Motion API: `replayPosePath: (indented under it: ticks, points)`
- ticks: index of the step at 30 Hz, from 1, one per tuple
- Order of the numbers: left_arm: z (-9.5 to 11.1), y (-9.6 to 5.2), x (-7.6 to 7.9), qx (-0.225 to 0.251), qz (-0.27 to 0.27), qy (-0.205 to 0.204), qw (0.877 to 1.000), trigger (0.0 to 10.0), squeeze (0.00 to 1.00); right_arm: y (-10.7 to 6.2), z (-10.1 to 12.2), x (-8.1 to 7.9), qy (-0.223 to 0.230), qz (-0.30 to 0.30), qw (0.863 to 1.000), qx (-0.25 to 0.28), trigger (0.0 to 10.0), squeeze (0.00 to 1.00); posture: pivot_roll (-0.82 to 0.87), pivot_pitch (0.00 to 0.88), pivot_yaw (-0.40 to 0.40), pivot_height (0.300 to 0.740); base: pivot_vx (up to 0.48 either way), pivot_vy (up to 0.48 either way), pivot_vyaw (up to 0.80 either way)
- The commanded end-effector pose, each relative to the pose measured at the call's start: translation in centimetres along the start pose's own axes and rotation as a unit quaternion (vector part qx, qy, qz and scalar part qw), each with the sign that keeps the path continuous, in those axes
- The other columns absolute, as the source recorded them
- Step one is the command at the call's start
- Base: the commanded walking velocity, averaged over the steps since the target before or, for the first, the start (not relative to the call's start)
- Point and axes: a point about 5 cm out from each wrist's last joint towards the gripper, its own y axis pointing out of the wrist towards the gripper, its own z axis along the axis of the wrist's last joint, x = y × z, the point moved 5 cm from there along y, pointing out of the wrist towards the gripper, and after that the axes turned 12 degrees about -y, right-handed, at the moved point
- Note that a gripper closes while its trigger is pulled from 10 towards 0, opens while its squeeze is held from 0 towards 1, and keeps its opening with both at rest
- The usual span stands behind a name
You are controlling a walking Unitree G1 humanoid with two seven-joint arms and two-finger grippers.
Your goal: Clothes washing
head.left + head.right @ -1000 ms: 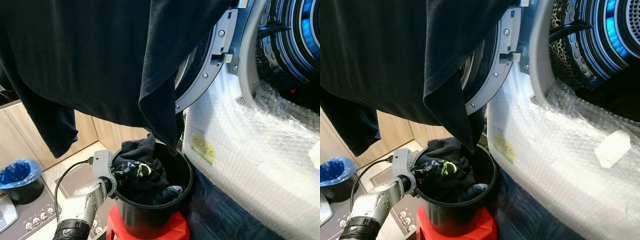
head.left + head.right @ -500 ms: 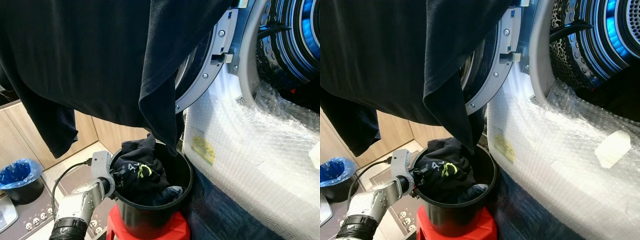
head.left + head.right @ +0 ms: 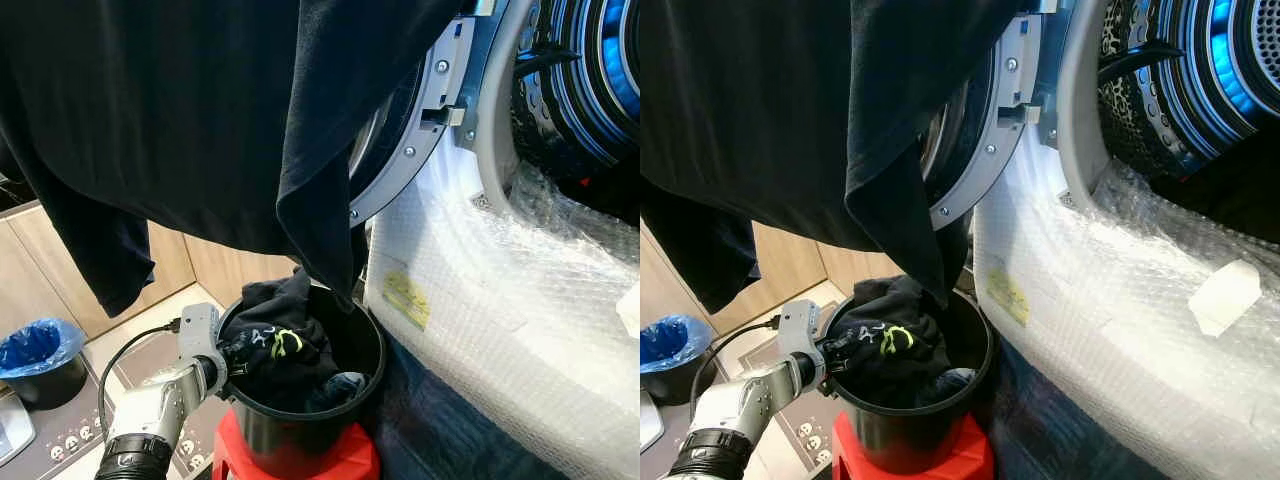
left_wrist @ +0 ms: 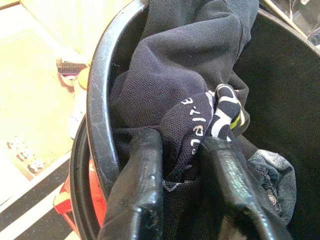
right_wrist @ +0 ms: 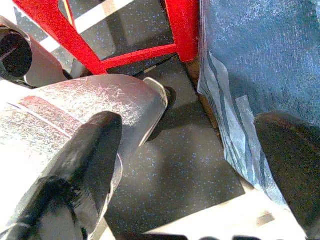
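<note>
A black bucket (image 3: 372, 335) stands on a red stool (image 3: 350, 462) and holds dark clothes. On top lies a black garment (image 3: 285, 340) with white and yellow-green print. My left gripper (image 3: 230, 352) reaches over the bucket's near-left rim. In the left wrist view, the left gripper (image 4: 181, 146) has its fingers apart over that printed garment (image 4: 175, 85). A large dark shirt (image 3: 180, 110) hangs across the top, its tip dipping toward the bucket. The washing machine's door (image 3: 415, 130) is open and the drum (image 3: 590, 80) shows. My right gripper (image 5: 192, 150) hangs open over the floor.
Bubble wrap (image 3: 500, 300) covers the washer's front. A blue cloth (image 5: 260, 60) lies on the floor by the stool's red legs (image 5: 182, 30). A bin with a blue bag (image 3: 40, 352) stands at the left, before wooden cabinets (image 3: 40, 270).
My left forearm has swung slightly to the left. The gripper stays at the bucket's rim on the printed garment.
</note>
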Motion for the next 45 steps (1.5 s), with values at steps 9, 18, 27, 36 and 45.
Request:
replayPosePath:
  ticks: [9,18,27,36,45]
  points:
    - [0.1,-0.6,-1.4,0.0,0.027,0.011,1.0,0.0,0.0,0.1,-0.2,-0.2,0.001,-0.001,1.0,-0.006,10.0,0.0,-0.05,0.0,-0.019,0.74,0.0,0.0,0.0]
    - [1.1,-0.8,-1.4,0.036,0.029,0.02,0.999,0.0,0.0,0.1,-0.2,-0.2,0.002,-0.002,1.0,-0.006,10.0,0.0,-0.05,0.0,-0.021,0.74,0.0,0.0,0.0]
    - [3.9,-1.9,0.7,0.137,0.0,0.065,0.988,0.0,0.0,0.0,-0.3,-0.1,0.002,-0.003,1.0,-0.007,10.0,0.0,-0.05,0.0,-0.02,0.74,0.0,0.0,0.0]
    - [5.9,-3.5,3.6,0.238,-0.022,0.156,0.958,10.0,0.0,0.1,-0.1,-0.2,0.002,-0.001,1.0,-0.006,10.0,0.0,-0.05,0.0,-0.021,0.74,0.0,0.0,0.0]
    - [7.8,-5.4,8.6,0.312,-0.094,0.238,0.915,10.0,0.0,0.2,0.2,-0.2,0.005,-0.002,1.0,-0.004,10.0,0.0,-0.05,0.0,-0.016,0.74,0.0,0.0,0.0]
